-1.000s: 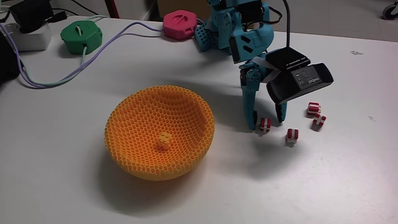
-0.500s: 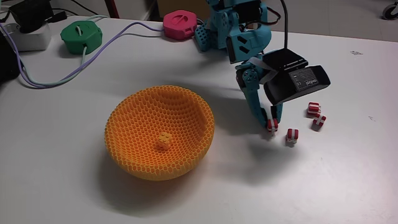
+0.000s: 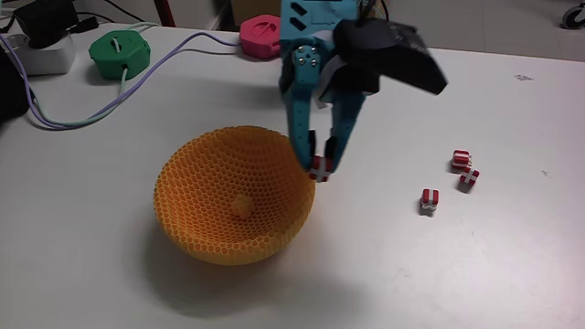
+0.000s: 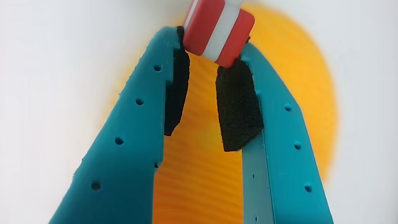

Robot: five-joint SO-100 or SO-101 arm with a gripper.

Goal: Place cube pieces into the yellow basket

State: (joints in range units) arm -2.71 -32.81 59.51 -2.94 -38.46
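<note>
My blue gripper [image 3: 318, 168] is shut on a red cube piece with a white band [image 3: 319, 167], held just above the right rim of the yellow basket [image 3: 206, 219]. In the wrist view the same cube piece [image 4: 217, 32] sits pinched at the fingertips, between the black pads [image 4: 236, 106], with the basket [image 4: 305, 81] blurred below. A yellow-orange cube piece [image 3: 240, 205] lies on the basket's floor. Three more red cube pieces rest on the white table to the right: a pair [image 3: 464, 168] and a single one [image 3: 429, 201].
At the table's back stand a green round device [image 3: 120, 52] and a pink round device [image 3: 267, 37], with cables [image 3: 137, 78] running left to a white power strip [image 3: 37, 55]. The arm's base sits beside the pink device.
The gripper closed on one red cube piece on the table, lifted it and swung left to the basket's right rim. The other three red pieces stayed put.
</note>
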